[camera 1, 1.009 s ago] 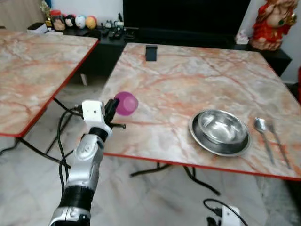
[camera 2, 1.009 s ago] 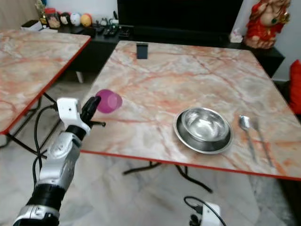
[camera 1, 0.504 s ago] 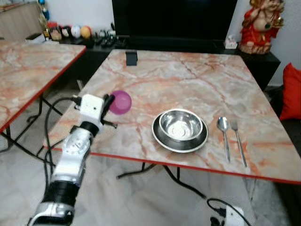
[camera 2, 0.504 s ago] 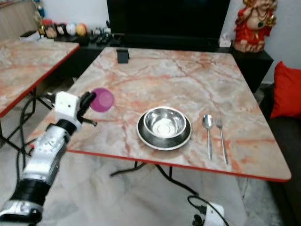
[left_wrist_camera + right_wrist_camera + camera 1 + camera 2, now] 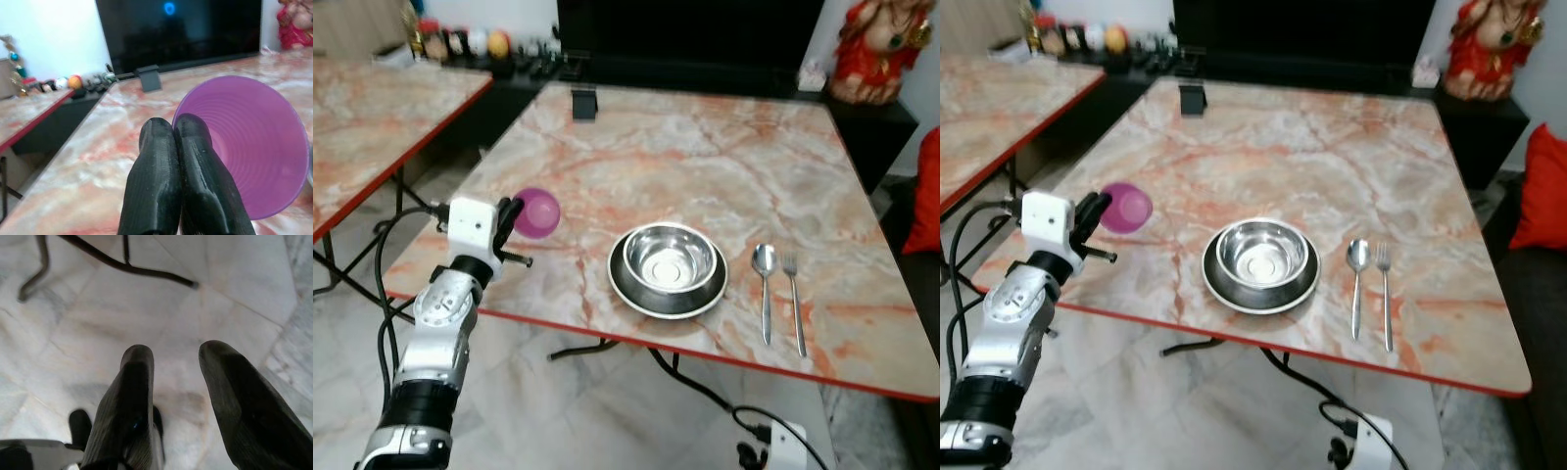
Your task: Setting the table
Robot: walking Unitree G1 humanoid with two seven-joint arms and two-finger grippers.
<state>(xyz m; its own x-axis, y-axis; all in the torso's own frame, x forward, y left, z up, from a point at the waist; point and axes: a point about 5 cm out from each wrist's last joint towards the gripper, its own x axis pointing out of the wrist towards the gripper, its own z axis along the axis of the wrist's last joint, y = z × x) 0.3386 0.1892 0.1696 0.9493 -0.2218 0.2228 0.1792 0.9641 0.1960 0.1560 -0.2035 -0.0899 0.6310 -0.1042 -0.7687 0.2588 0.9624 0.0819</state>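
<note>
Left eye view: a marble-patterned counter (image 5: 685,147) with a red edge, seen from above and in front.
Left hand (image 5: 514,217): raised at the counter's near left corner, on the end of the silver left arm (image 5: 438,333).
Left hand state: both black fingers (image 5: 195,176) pressed together, pinching the rim of the purple cup (image 5: 538,212).
Purple cup: held tilted on its side over the counter's left part, mouth facing back toward the wrist camera; it does not touch the surface.
Steel bowl (image 5: 670,262): stands inside a steel plate (image 5: 636,294) near the counter's front edge, right of the cup and well apart from it.
Spoon (image 5: 765,284): lies just right of the plate, bowl end away from the robot.
Fork (image 5: 794,299): lies just beside the spoon on its right, parallel to it.
Black stand (image 5: 583,103): small, upright at the counter's far left edge.
Right hand (image 5: 176,357): hangs low, pointing at the pale tiled floor (image 5: 234,279).
Right hand state: fingers apart, nothing between them.
Second counter (image 5: 372,117): same marble pattern, to the left across a gap.
Background: a dark screen (image 5: 685,34) behind the counter, and a red figurine (image 5: 881,49) at the far right.
</note>
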